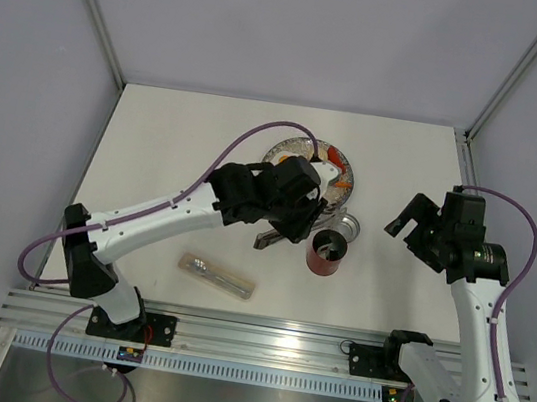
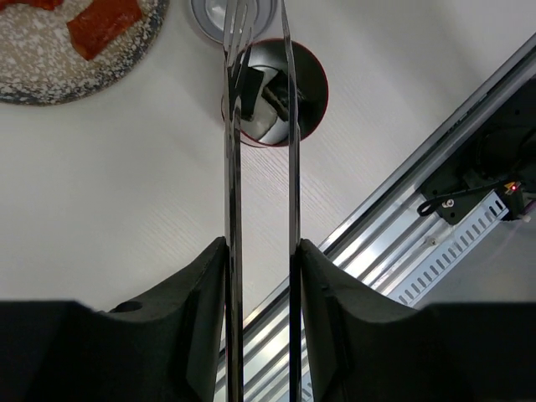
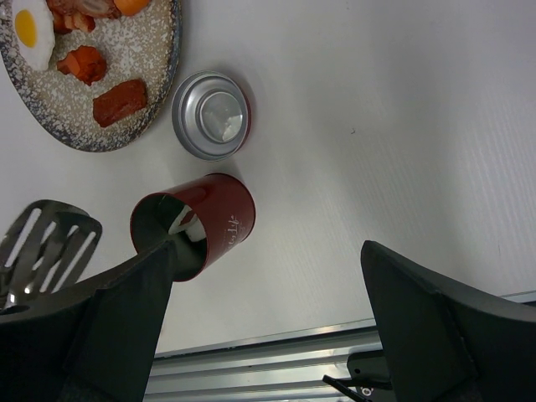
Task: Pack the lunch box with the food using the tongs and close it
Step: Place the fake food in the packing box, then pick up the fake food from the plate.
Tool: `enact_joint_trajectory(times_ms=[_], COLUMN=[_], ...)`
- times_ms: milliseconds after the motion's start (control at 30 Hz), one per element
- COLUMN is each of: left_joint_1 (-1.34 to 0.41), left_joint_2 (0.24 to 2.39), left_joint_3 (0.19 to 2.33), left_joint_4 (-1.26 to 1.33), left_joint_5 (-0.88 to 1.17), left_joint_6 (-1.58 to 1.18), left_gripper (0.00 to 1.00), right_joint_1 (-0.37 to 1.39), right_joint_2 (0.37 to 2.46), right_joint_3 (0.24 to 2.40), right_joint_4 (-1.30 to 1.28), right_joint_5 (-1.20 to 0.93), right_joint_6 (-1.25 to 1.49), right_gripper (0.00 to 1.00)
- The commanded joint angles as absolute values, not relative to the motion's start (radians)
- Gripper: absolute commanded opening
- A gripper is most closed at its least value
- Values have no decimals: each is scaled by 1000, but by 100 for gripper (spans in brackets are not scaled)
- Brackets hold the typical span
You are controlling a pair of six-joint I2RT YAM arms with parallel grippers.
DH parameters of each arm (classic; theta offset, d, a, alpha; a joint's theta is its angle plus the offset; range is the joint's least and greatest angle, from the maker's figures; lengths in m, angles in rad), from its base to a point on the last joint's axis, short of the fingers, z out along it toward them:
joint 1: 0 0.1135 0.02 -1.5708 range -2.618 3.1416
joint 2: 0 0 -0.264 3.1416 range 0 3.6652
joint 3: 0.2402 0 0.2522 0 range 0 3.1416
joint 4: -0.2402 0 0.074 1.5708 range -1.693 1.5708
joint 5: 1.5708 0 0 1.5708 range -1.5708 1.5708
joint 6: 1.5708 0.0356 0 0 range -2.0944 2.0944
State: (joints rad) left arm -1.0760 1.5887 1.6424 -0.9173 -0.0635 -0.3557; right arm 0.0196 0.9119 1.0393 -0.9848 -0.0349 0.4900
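Lunch box [image 1: 326, 253] stands upright and open, a bit right of the table's middle and just in front of the plate.

Going left to right: near the front edge there's a flat pouch [image 1: 217, 274] with something silver in it, can't tell what. Next is the left gripper [image 2: 261, 251], clamped on the tongs [image 2: 233, 167], one finger pressing each arm, with a narrow gap left between the arms. From the top camera the arm covers most of the tongs. In the wrist shot their tips reach over the lunch box [image 2: 306, 79] mouth, and the very ends are cut off at the top edge. Something dark and pale shows inside, but with the shiny metal reflections I can't say if it's food.

The plate [image 1: 349, 183] is half hidden under that arm. The right wrist view crops it too, but it shows an egg [image 3: 32, 23] and red-brown sausage pieces [image 3: 120, 100]. The lid [image 3: 211, 115] lies silver side up between plate [image 3: 146, 59] and lunch box [image 3: 197, 226].

Far right, the right gripper [image 3: 268, 251] hangs spread wide with nothing in it, well apart from everything.
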Motion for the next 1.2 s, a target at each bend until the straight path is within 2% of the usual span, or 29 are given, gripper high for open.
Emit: enact_joint_trajectory(times_ms=[0, 433, 733, 967, 1167], left_joint_1=[-1034, -830, -805, -801, -785], left_joint_2=[1540, 1629, 1816, 1845, 1922], left_joint_3=[1700, 1793, 1988, 1982, 2032], left_joint_4=[-864, -792, -914, -946, -937], left_joint_5=[-95, -41, -159, -278, -275], left_joint_6=[-351, -403, -385, -350, -327], left_gripper=[39, 38, 39, 43, 45], right_joint_1=[21, 21, 23, 23, 21], right_joint_2=[894, 890, 897, 916, 931], right_joint_3=[1052, 1052, 1065, 1086, 1100], right_joint_4=[-974, -980, -991, -994, -985], right_joint_5=[-21, -17, -9, -6, -18], right_joint_6=[485, 483, 477, 468, 474], right_gripper=[99, 99, 99, 99, 99])
